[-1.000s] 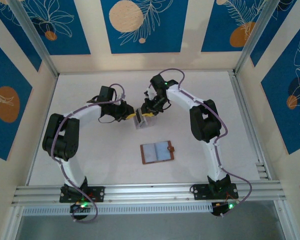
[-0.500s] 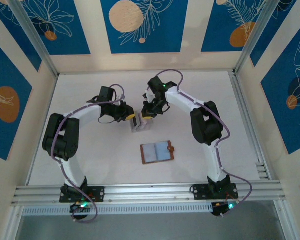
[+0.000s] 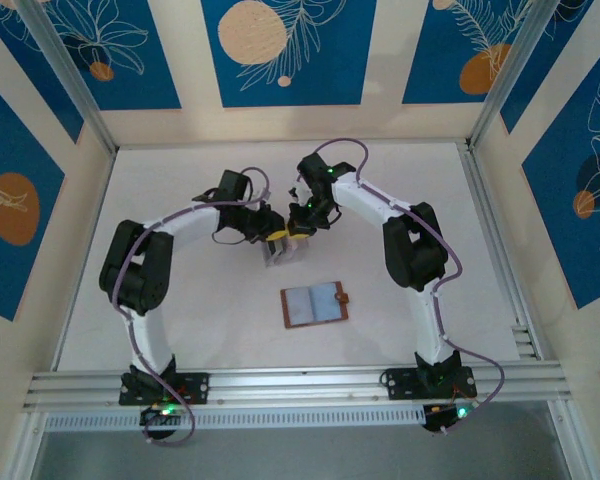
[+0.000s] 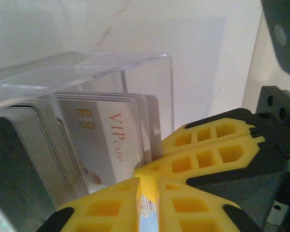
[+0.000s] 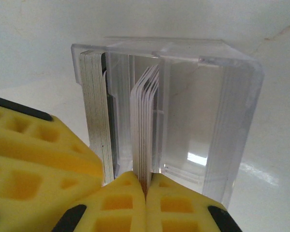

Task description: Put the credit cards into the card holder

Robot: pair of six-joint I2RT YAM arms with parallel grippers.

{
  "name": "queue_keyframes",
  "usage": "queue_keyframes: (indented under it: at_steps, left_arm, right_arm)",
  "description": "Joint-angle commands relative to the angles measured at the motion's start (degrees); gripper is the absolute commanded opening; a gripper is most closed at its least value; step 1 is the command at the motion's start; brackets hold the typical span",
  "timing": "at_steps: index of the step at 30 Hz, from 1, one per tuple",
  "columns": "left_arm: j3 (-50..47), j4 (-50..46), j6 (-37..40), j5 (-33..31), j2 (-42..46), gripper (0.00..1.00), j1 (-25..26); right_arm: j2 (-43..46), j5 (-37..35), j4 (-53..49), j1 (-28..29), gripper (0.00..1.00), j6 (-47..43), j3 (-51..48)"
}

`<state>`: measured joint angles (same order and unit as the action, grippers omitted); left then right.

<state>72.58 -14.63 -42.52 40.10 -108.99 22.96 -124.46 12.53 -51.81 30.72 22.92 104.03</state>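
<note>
One card holder [image 3: 315,303] lay open and flat on the table [image 3: 180,320], nearest the bases, its long axis running left to right. Beyond it stood the clear stand [image 3: 283,250], with credit cards [image 5: 145,116] upright on edge inside. The right gripper [image 5: 146,191] pinched a thin sheaf of them tight (so the wallet lay back toward the bases from that grip). The left gripper [image 4: 147,186] sat nearly closed at the stand's side; whether it held the wall I could not tell.
</note>
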Motion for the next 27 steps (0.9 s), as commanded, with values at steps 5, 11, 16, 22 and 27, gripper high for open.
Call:
queue_keyframes:
  at_steps: [5,11,16,22,27]
  left_arm:
    - [2.5,0.9,-1.8,-0.4,-3.9,0.15,1.5]
    - [1.7,3.0,-2.8,0.2,-5.2,0.15,1.5]
    - [2.6,1.9,-2.3,-0.3,-6.9,0.15,1.8]
    - [4.2,-1.3,-0.1,-2.1,-8.7,0.15,2.5]
    - [4.2,-2.2,0.7,-2.9,-9.5,0.15,2.6]
  right_arm:
    - [3.3,0.1,-2.7,-0.8,0.01,0.2,-1.9]
    - [4.3,0.9,-2.0,-1.6,0.0,0.7,-3.0]
    - [4.8,1.8,-2.2,-2.1,0.06,0.6,-2.9]
    - [5.8,3.5,-2.0,-2.7,0.15,0.6,-3.4]
    - [5.9,4.8,-1.5,-3.2,0.16,0.7,-3.9]
